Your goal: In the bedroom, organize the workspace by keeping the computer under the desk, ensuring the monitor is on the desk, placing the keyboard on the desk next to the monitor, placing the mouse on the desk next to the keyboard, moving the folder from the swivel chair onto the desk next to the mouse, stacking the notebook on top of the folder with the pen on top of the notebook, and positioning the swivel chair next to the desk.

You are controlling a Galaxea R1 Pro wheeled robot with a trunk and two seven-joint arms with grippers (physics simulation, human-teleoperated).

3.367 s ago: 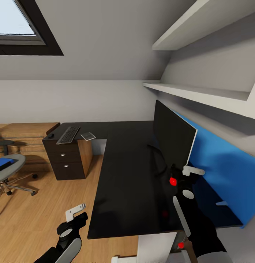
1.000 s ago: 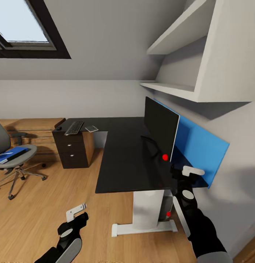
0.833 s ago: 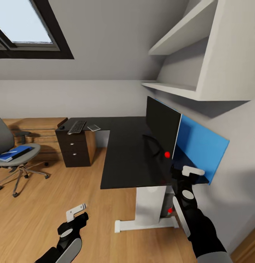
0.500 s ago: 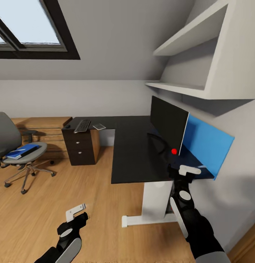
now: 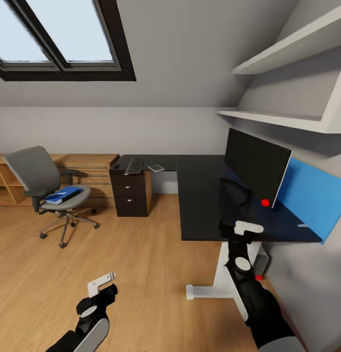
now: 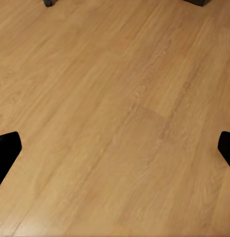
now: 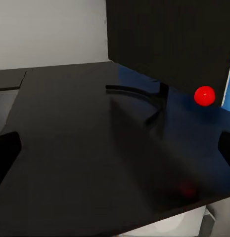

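The black desk stands at the right, with the monitor upright on it before the blue rear panel. At its far end lie the keyboard, the mouse and the notebook. The swivel chair stands apart at the left, the blue folder on its seat. A pale corner of the computer shows under the desk. The pen is too small to make out. My right gripper hangs open at the desk's near edge, facing the monitor. My left gripper is open over the floor.
A dark drawer unit sits under the desk's far end, beside a light wooden chest. White shelves jut from the right wall above the monitor. Open wooden floor lies between me and the chair.
The whole view has shifted: the camera has backed off and turned left, so the desk looks farther away and the chair has come fully into sight. Both grippers keep the same pose.
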